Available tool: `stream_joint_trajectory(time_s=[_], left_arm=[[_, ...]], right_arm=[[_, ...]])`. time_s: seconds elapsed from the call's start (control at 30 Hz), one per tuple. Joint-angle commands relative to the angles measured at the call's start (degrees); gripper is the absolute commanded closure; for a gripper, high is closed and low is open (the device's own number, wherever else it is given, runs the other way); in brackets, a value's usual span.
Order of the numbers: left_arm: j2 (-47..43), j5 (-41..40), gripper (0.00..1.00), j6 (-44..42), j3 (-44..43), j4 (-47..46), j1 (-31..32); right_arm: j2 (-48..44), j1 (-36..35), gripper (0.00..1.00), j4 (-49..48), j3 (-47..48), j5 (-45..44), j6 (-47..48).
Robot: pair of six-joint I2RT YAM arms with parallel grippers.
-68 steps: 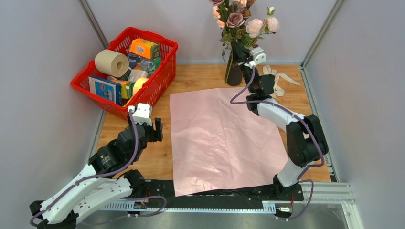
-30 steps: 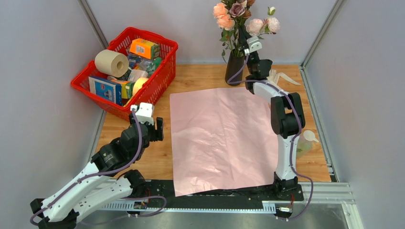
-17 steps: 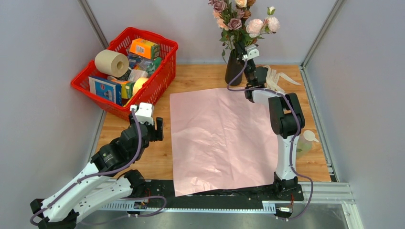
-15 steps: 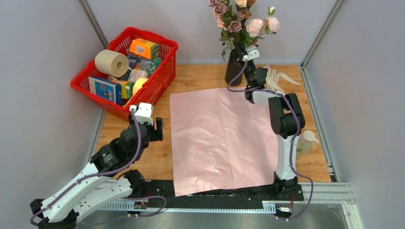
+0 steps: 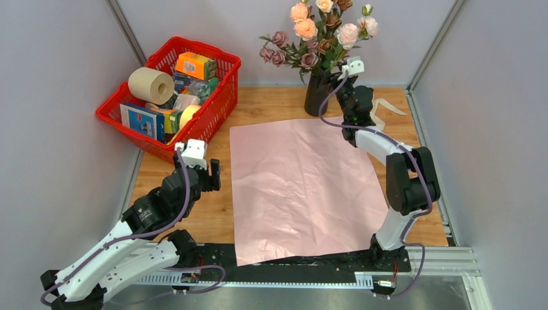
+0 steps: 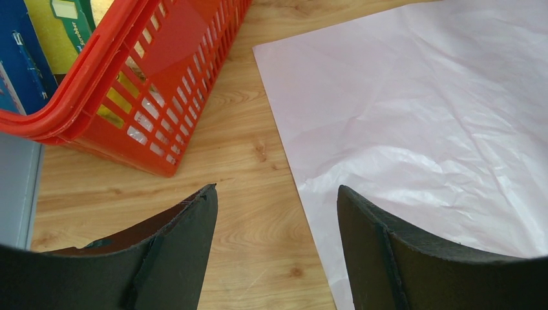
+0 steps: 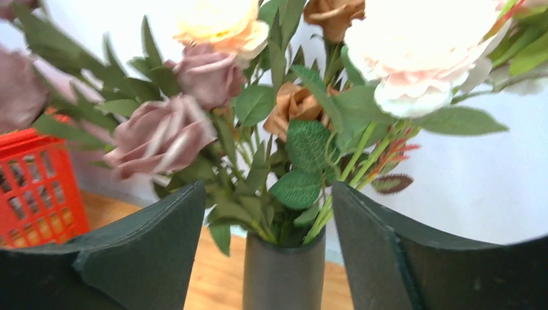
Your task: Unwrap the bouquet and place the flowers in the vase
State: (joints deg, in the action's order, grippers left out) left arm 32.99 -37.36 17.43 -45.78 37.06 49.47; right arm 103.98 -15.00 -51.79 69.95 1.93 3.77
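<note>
My left arm [image 5: 139,223] lies low and bent on the near left side, and my left gripper [image 6: 276,194] points forward with its jaws wide apart, empty. My right arm [image 5: 404,174] reaches far forward with the elbow raised; my right gripper [image 7: 268,190] has its jaws apart too and grips nothing.

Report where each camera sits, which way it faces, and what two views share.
Top external: above and behind the bases, looking down on the table; left arm, right arm show.
Left wrist: angled down at the red basket and pink paper sheet; the open left tool frames it.
Right wrist: facing level at the vase and flowers; the open right tool shows.
Shared: both wrist views show the red basket.
</note>
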Motion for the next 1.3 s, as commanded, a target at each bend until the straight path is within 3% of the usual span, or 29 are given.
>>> stream_joint_trajectory(time_s=[0.0, 0.07, 0.13, 0.3, 0.4, 0.5, 0.87, 1.27], left_arm=[[-0.39, 0.27, 0.24, -0.38, -0.89, -1.11, -0.17], [-0.47, 0.19, 0.24, -0.29, -0.89, -0.94, -0.08], [-0.47, 0.27, 0.24, -0.29, -0.89, -0.94, -0.08], [-0.47, 0.54, 0.24, -0.20, -0.98, -0.94, -0.08], [-0.56, 1.06, 0.24, -0.29, -1.07, -1.46, -0.08], [-0.56, 3.25, 0.24, 0.23, -1.33, -1.64, -0.08], [0.84, 11.25, 0.21, 5.15, -6.43, -1.99, -0.08], [-2.67, 15.48, 0.21, 6.39, -3.97, -6.56, -0.08]], right_arm=[[-6.32, -0.64, 0.19, 14.50, -2.80, 1.14, -7.01], [-9.05, -1.25, 0.13, 20.90, -2.89, 1.14, -9.47], [-12.21, -2.13, 0.00, 27.15, -2.81, 1.32, -11.32], [-19.16, -3.98, 0.00, 45.16, -1.40, 2.98, -17.37], [-23.20, -4.24, 0.00, 56.75, -1.92, 10.52, -22.21], [-26.98, -5.64, 0.00, 63.81, -3.33, 15.91, -21.35], [-46.75, -8.90, 0.00, 66.99, -18.62, 14.15, -24.51], [-54.06, -8.81, 0.00, 66.91, -23.72, 15.11, -24.60]])
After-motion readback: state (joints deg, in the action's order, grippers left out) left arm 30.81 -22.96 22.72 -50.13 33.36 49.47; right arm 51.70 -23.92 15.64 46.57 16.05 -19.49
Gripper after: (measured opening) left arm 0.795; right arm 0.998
